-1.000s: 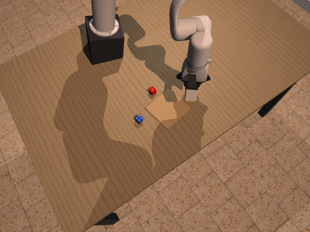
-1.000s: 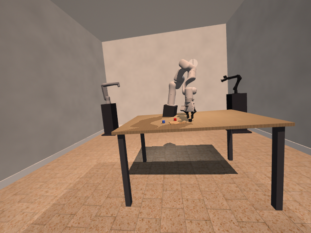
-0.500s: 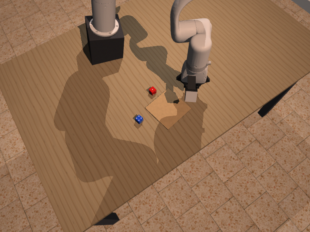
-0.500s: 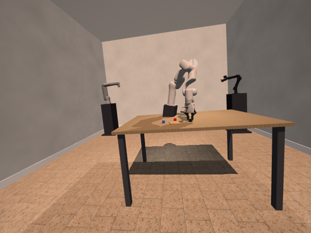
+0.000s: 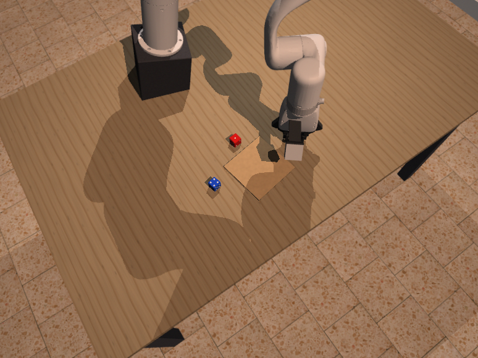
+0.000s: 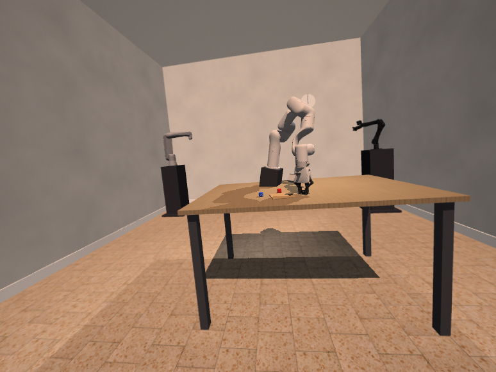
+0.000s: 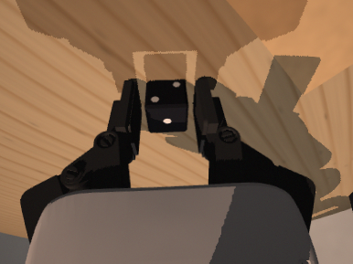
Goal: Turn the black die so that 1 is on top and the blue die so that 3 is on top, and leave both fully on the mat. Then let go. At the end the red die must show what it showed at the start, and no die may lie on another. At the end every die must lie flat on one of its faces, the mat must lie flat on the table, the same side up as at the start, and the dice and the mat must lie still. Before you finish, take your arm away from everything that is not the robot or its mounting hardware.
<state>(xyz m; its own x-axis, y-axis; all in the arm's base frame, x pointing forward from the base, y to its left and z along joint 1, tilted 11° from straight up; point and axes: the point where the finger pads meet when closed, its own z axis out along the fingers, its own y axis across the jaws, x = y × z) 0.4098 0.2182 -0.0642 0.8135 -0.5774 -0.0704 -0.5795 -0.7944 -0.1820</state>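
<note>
Only the wrist view clearly shows the black die (image 7: 166,105), a two-pip and a one-pip face visible, between the spread fingers of the claw (image 5: 294,149) (image 6: 303,190) (image 7: 166,95), with a gap on either side; the claw hides it from above. The top view puts the claw at the two o'clock side of the mat (image 5: 247,162) (image 6: 277,196) (image 7: 293,13), the red die (image 5: 235,139) (image 6: 279,190) off it at eleven, and the blue die (image 5: 214,183) (image 6: 261,194), four up, off it at eight.
</note>
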